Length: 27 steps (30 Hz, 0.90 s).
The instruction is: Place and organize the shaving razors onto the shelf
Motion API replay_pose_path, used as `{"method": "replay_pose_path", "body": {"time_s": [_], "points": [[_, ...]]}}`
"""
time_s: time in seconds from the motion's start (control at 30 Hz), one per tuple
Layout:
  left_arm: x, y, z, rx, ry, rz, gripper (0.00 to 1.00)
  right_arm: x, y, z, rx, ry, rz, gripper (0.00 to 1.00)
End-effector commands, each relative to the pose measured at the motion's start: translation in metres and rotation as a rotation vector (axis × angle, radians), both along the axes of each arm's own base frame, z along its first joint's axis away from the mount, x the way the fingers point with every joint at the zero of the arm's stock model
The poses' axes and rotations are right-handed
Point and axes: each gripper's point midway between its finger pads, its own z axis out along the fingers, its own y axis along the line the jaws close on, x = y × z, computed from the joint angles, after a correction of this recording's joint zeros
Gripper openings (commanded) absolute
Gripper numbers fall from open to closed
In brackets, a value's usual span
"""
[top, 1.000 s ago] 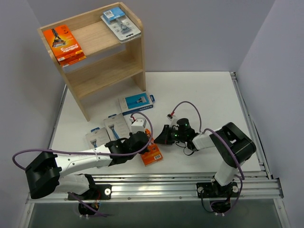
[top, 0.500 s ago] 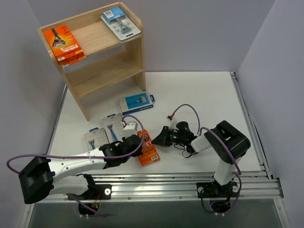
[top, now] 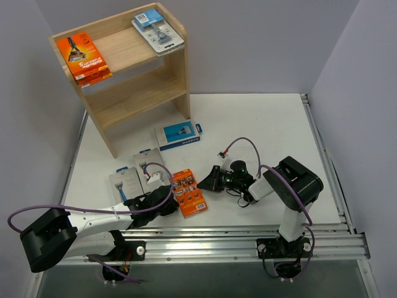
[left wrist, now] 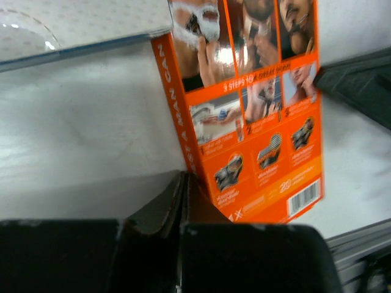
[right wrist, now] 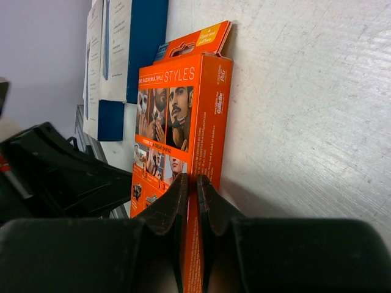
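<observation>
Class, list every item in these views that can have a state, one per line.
Shelf: upright.
Table box: orange, flat, back up.
Left hand: shut, tip at table box.
Right hand: shut, tip at table box.
Shelf box: orange, flat on shelf top.
Blister pack: flat on shelf top.
Blue box: flat on table.
Grey packs: flat on table.

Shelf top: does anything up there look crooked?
Yes. The orange box hangs over the shelf's front left edge, and the blister pack pokes past the right corner. Both sit askew, not lined up.
</observation>
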Motion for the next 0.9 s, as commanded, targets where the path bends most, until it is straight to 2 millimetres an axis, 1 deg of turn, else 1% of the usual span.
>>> {"method": "replay_pose_path", "body": {"time_s": [0.0,0.03,0.13,0.17,0.27,0.37,0.4,0.43,0.5,0.53,0.6,0.63,0.7,0.73,0.77,0.8,0.83,0.87], "points": [[0.008,-0.018,0.000,-0.150,0.002,0.017,0.02,-0.082,-0.050,-0.098,-0.339,0.328,0.043,0.01],[0.010,-0.023,0.003,-0.180,-0.005,0.011,0.02,-0.084,-0.050,-0.099,-0.341,0.332,0.046,0.02],[0.013,-0.022,-0.005,-0.176,0.010,0.015,0.02,-0.087,-0.048,-0.101,-0.339,0.339,0.049,0.02],[0.013,-0.024,-0.005,-0.185,0.008,0.014,0.02,-0.088,-0.048,-0.102,-0.343,0.338,0.052,0.02],[0.019,-0.030,0.006,-0.241,-0.047,0.002,0.02,-0.093,-0.050,-0.108,-0.356,0.348,0.054,0.05],[0.028,-0.037,0.034,-0.286,-0.136,-0.019,0.02,-0.098,-0.052,-0.112,-0.348,0.360,0.046,0.10],[0.032,-0.040,0.045,-0.297,-0.161,-0.023,0.02,-0.101,-0.052,-0.114,-0.349,0.364,0.048,0.11],[0.035,-0.042,0.060,-0.320,-0.197,-0.027,0.02,-0.104,-0.053,-0.116,-0.345,0.373,0.046,0.12],[0.040,-0.042,0.075,-0.328,-0.244,-0.030,0.02,-0.105,-0.053,-0.117,-0.340,0.379,0.047,0.12],[0.044,-0.044,0.088,-0.344,-0.274,-0.029,0.02,-0.105,-0.053,-0.118,-0.343,0.381,0.044,0.12],[0.050,-0.044,0.098,-0.333,-0.314,-0.030,0.02,-0.104,-0.053,-0.118,-0.351,0.376,0.046,0.13],[0.054,-0.048,0.107,-0.337,-0.330,-0.033,0.02,-0.106,-0.055,-0.119,-0.362,0.382,0.046,0.15],[0.058,-0.055,0.115,-0.342,-0.354,-0.051,0.02,-0.105,-0.054,-0.119,-0.364,0.380,0.046,0.17],[0.062,-0.058,0.112,-0.334,-0.351,-0.055,0.02,-0.105,-0.054,-0.120,-0.368,0.382,0.044,0.19],[0.065,-0.064,0.119,-0.343,-0.363,-0.062,0.02,-0.105,-0.055,-0.120,-0.372,0.383,0.040,0.21],[0.068,-0.067,0.121,-0.349,-0.368,-0.066,0.02,-0.104,-0.055,-0.120,-0.375,0.382,0.036,0.21],[0.068,-0.073,0.114,-0.338,-0.351,-0.083,0.02,-0.105,-0.057,-0.121,-0.386,0.391,0.029,0.21],[0.071,-0.078,0.119,-0.346,-0.361,-0.091,0.02,-0.104,-0.060,-0.123,-0.405,0.393,0.013,0.21]]}}
